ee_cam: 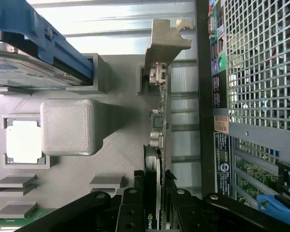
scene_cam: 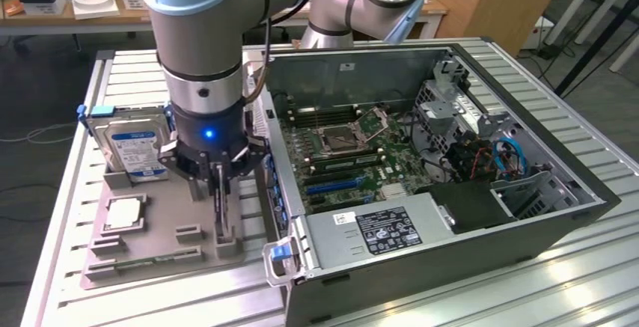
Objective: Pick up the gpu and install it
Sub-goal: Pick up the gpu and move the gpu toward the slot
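The gpu (scene_cam: pixel 226 226) stands on edge in a slot of the grey holder tray (scene_cam: pixel 160 248), at the end nearest the computer case. In the wrist view the gpu (ee_cam: pixel 159 111) is a slim strip seen edge-on, and its silver end bracket (ee_cam: pixel 163 43) points away from the camera. My gripper (scene_cam: pixel 221 192) comes straight down over the card. My gripper (ee_cam: pixel 153 208) is shut on the gpu, with one black finger (ee_cam: pixel 130 208) pressed on each face of the card. The card's lower edge still rests in the holder.
The open computer case (scene_cam: pixel 559 215) lies to the exterior view's right, close beside the tray, with the motherboard (scene_cam: pixel 340 155) and its blue slots (scene_cam: pixel 334 185) exposed. A hard drive (scene_cam: pixel 135 147) and a square processor chip (scene_cam: pixel 122 213) also sit in the tray.
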Available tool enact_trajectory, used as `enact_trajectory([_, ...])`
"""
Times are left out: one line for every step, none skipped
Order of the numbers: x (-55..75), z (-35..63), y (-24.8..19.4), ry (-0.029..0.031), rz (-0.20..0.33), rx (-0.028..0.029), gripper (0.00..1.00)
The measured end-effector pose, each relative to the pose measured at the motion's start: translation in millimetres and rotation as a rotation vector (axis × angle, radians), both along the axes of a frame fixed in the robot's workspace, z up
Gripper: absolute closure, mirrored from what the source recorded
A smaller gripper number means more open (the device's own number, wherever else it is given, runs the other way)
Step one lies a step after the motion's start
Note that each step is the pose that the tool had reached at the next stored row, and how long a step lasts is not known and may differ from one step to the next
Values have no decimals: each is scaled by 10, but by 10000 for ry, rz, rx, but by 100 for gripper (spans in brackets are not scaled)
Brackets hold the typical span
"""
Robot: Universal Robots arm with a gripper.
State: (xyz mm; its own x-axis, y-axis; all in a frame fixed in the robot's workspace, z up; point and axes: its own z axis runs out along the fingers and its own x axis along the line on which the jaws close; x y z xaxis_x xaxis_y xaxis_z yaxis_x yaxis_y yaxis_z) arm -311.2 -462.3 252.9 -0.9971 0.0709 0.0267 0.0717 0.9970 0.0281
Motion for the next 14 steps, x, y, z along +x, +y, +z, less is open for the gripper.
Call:
enact_trajectory([0, 23, 0, 0, 0, 0, 74])
enact_trajectory([0, 48, 0, 0, 0, 0, 74])
enact_trajectory([0, 72, 0, -1, 0, 0, 74])
enact_trajectory([0, 97, 0, 0, 0, -1, 74])
enact_trajectory([0, 118, 0, 0, 0, 0, 74])
enact_trajectory([0, 141, 0, -1, 0, 1, 74])
enact_trajectory([0, 162, 0, 0, 0, 0, 74])
enact_trajectory([0, 185, 0, 0, 1, 0, 74])
enact_trajectory([0, 208, 0, 0, 1, -1, 74])
enact_trajectory([0, 230, 0, 0, 3, 0, 74])
enact_trajectory([0, 253, 0, 0, 5, 1, 74])
enact_trajectory([0, 277, 0, 0, 8, 0, 74])
enact_trajectory([0, 298, 0, 0, 11, 0, 74])
enact_trajectory([0, 319, 0, 0, 16, 0, 74])
